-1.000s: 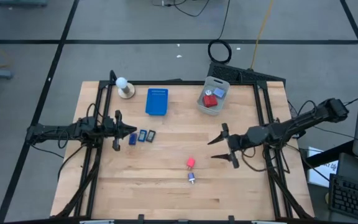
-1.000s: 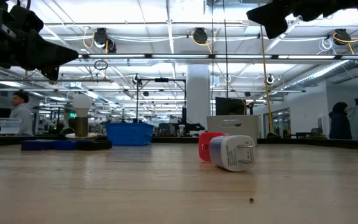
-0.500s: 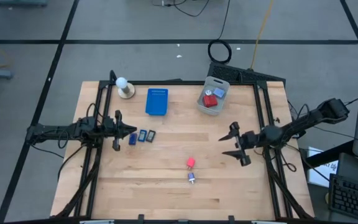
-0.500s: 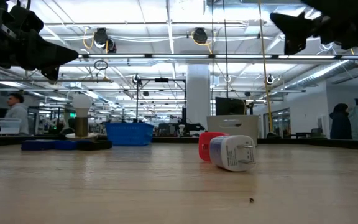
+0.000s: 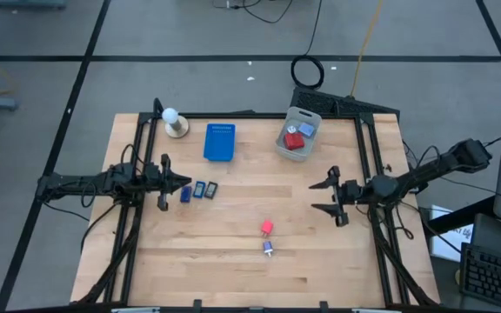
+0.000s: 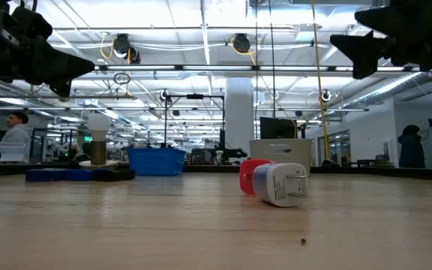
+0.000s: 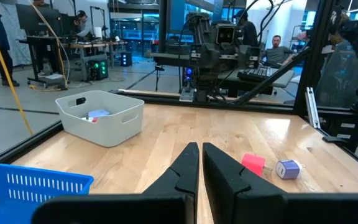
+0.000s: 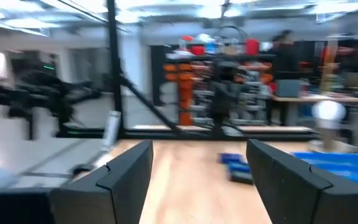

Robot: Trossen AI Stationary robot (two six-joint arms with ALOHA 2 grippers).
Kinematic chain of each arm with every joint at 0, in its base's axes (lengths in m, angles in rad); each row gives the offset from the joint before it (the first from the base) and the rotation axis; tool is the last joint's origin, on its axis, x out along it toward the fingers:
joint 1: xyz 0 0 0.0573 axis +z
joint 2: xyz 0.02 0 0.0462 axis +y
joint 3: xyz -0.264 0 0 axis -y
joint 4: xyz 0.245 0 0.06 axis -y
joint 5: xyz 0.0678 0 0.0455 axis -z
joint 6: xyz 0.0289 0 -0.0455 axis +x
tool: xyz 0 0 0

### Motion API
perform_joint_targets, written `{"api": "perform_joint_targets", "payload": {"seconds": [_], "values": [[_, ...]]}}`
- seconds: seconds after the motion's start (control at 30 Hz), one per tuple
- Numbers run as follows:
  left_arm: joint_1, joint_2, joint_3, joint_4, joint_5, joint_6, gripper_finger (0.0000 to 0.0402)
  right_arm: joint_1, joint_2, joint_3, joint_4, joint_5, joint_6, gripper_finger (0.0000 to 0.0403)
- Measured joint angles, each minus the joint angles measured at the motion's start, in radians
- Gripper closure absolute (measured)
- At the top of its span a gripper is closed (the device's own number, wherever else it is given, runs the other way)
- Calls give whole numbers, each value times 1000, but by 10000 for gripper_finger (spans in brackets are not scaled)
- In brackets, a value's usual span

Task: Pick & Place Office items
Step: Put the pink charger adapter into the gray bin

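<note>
A red block (image 5: 267,228) and a small light-blue and white piece (image 5: 269,249) lie near the table's middle, side by side in the low view (image 6: 255,178) (image 6: 280,184). Three small dark-blue and grey rectangles (image 5: 198,190) lie at the left. My left gripper (image 5: 185,183) is shut and hovers just left of them. My right gripper (image 5: 317,196) is open, held above the table's right part, empty. A grey bin (image 5: 298,133) at the far edge holds a red block (image 5: 293,140) and a light-blue bit.
A blue basket (image 5: 219,142) and a white ball on a round base (image 5: 174,123) stand at the far left. Black frame rails run along the table's left and right sides. People and desks show in the room beyond the table.
My right gripper has drawn back toward the table's right edge and a little toward the far edge, away from the red block, and has stayed open. The left arm and the pieces have kept still.
</note>
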Motion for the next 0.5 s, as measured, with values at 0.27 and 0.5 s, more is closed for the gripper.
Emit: {"api": "perform_joint_targets", "payload": {"seconds": [0.27,0.5], "values": [[0,0,0,0,0,0,380,0,-144,0,-261,137,11,152],[0,0,0,0,0,0,380,2,12,55,-273,106,176,152]]}}
